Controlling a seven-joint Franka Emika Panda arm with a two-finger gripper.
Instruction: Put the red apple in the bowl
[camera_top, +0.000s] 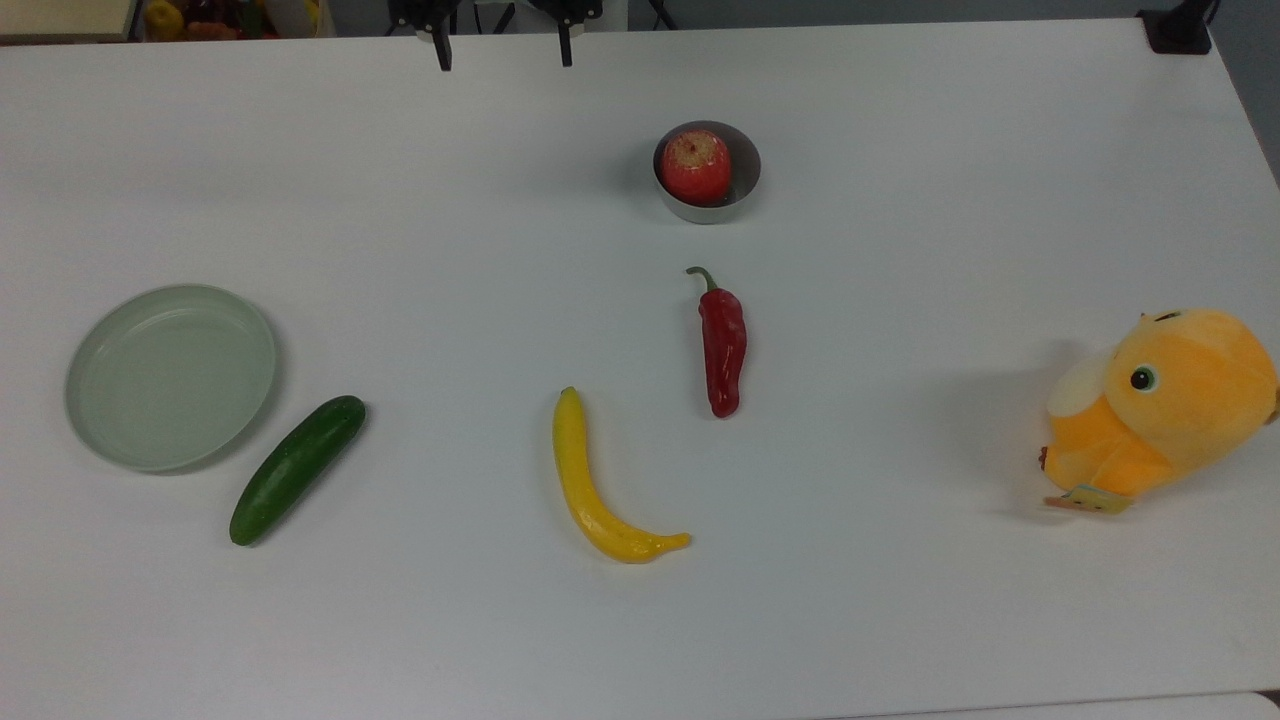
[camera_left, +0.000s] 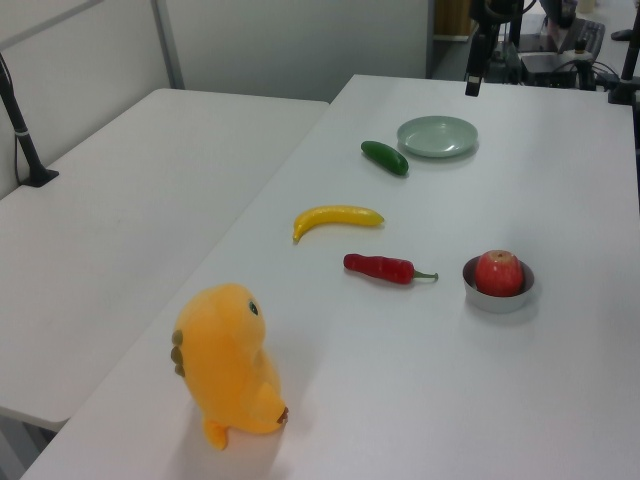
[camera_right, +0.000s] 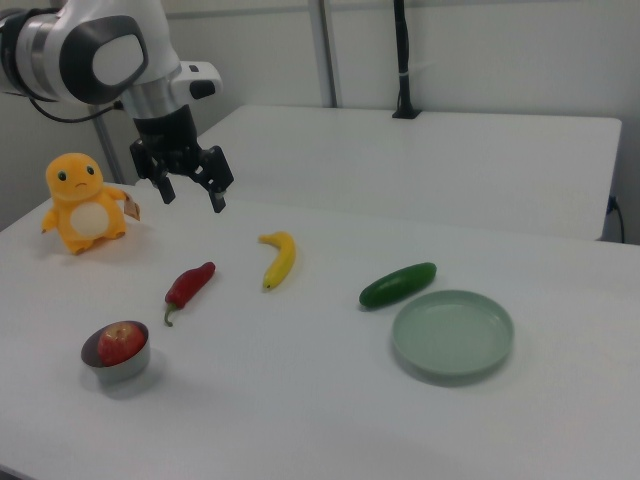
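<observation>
White table (camera_top: 900, 620); second table beside; red apple (camera_top: 695, 165) in bowl (camera_top: 745, 195).

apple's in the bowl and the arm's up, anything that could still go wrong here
Little looks at risk. The red apple sits off-centre in the bowl and stands above its rim, so a knock to the table might tip it out. The gripper hangs open above the table, well clear of the bowl; a low sweep could brush the chili pepper or the banana.
</observation>
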